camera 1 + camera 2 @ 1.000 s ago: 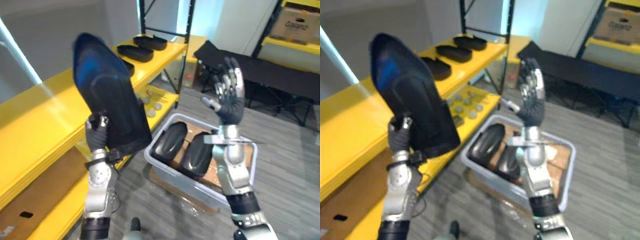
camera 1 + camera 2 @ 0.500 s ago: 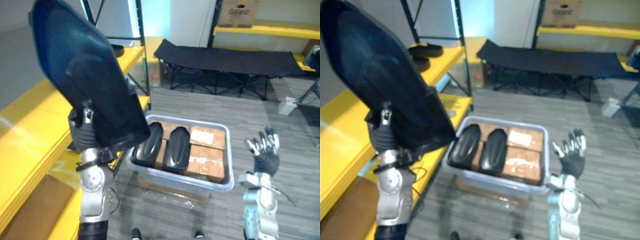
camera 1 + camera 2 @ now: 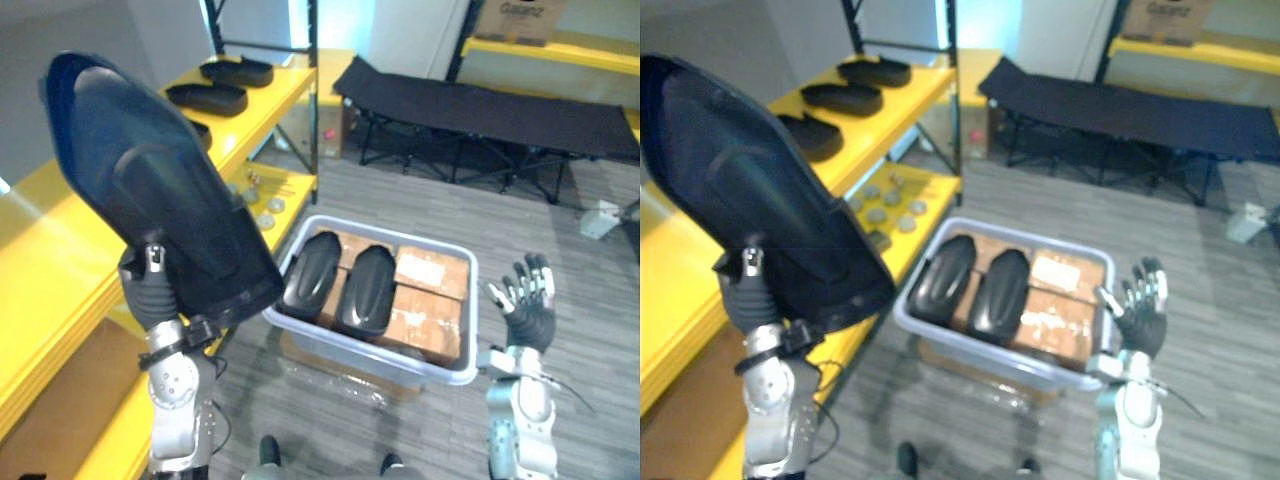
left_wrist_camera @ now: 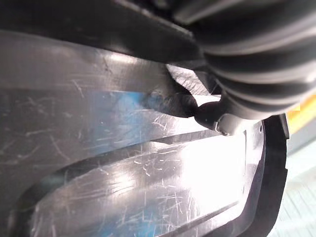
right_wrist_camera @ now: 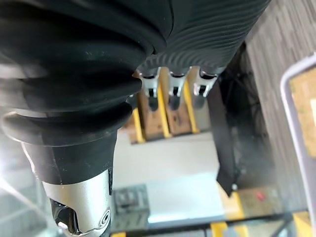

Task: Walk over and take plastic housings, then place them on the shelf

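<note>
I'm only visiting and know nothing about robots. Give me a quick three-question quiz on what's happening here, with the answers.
1. True or false: the left hand holds a large black housing up in the air beside the yellow shelf.
2. How many smaller black housings lie in the grey bin on the floor? A) one B) two C) four
3. Fill in the blank: the right hand holds nothing, and its fingers are spread ____.

Key: 1 true; 2 B; 3 open.
</note>
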